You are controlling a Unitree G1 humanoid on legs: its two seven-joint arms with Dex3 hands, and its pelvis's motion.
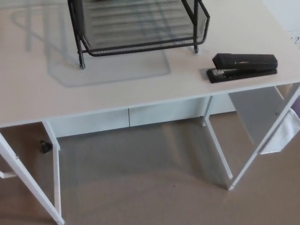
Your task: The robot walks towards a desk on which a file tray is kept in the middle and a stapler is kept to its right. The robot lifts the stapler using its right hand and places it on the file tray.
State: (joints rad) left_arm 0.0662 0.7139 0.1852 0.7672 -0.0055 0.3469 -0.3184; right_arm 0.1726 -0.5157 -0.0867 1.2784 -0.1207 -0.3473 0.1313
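Two hands out of frame, one stapler waiting right of the tray

Neither of the robot's hands shows in the head view, so I cannot tell whether their fingers are apart or together. The stapler (243, 67) sits on the white table (117, 89), to the right of the file tray (140, 47). It lies a little nearer the robot than the tray's front rim and stands apart from the tray's right front leg. It rests closed on its base. Its long axis runs side to side, roughly parallel to the tray's front rim, and the silvery end of its base plate faces the tray. The back of the tray is cut off by the top edge of the picture.

From this layout, the task looks to be at the approach stage, with the stapler not yet lifted. Because the stapler lies on the tray's right, the right arm should be the nearer one, which suits the task. A grasp would probably go best across the stapler's narrow width, with fingers on its near and far long sides. The carry would then run toward the tray, high enough to clear the raised front rim.
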